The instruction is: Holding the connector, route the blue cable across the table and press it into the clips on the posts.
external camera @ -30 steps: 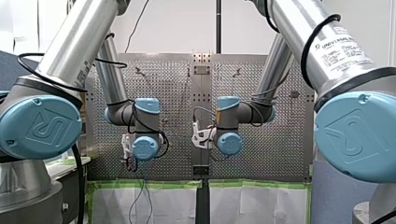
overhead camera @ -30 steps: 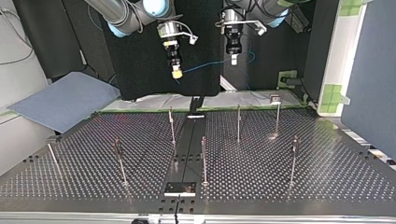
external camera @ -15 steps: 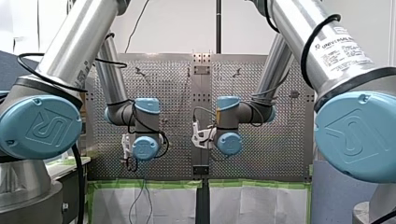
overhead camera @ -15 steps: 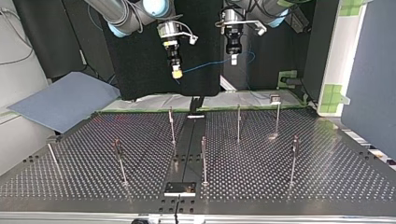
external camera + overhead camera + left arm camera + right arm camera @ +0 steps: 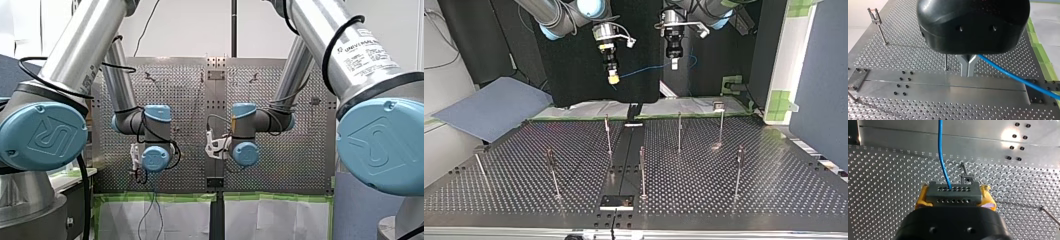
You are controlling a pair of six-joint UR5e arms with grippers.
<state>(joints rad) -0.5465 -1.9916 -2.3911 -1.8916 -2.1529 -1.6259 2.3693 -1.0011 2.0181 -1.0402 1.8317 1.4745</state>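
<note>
In the right wrist view my right gripper [image 5: 955, 195] is shut on a grey connector block [image 5: 953, 191], its yellow pads [image 5: 921, 200] at the block's two ends. The blue cable [image 5: 941, 150] leaves the connector and runs ahead over the plate. My left gripper [image 5: 967, 72] has its metal fingers shut on the same blue cable [image 5: 1008, 73], which trails off to one side. In the top view both grippers hang high above the table's far edge, right gripper [image 5: 613, 78] and left gripper [image 5: 674, 64], with the cable [image 5: 646, 71] slung between them.
Several thin posts with clips stand on the perforated table [image 5: 774, 190], among them post [image 5: 608, 134], post [image 5: 679, 131] and post [image 5: 642, 170]. A smooth metal strip [image 5: 624, 160] runs down the table's middle. A grey-blue sheet [image 5: 489, 107] lies off the table at the top view's left.
</note>
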